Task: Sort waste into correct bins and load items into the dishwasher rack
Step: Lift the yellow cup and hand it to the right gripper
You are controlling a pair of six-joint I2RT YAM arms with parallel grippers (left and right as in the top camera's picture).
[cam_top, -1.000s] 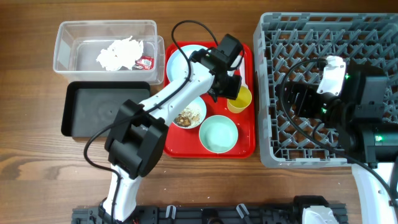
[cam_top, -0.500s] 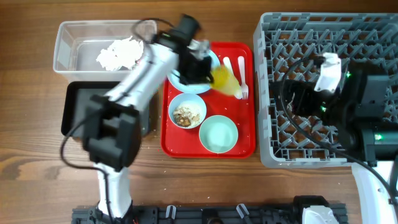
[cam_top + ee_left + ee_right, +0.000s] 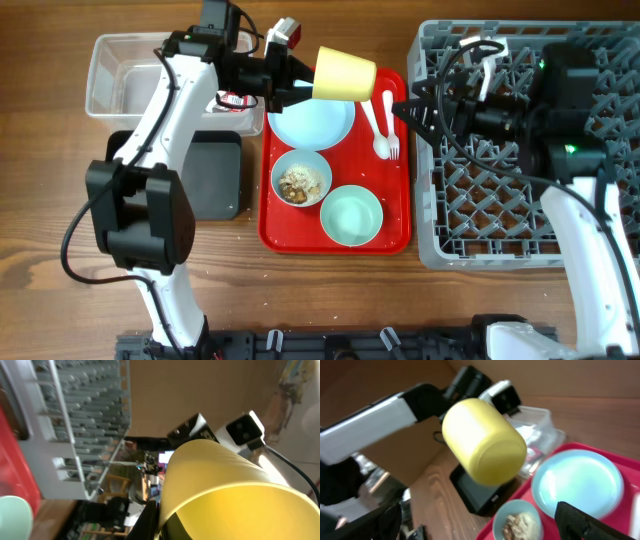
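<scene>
Small yellow plastic cup [image 3: 345, 73], pinched sideways between fingers of left gripper [image 3: 298, 82]; may slip if right gripper [image 3: 412, 108], fingers spread, bumps it.

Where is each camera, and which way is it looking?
Overhead: above the table, looking straight down on the red tray, rack and both arms.
Left wrist: on the left arm, tipped sideways, looking past the yellow cup in its jaws to the rack.
Right wrist: on the right arm, facing the left arm over the plate; open jaws at the bottom corners.
Shared: all three show the cup.
</scene>
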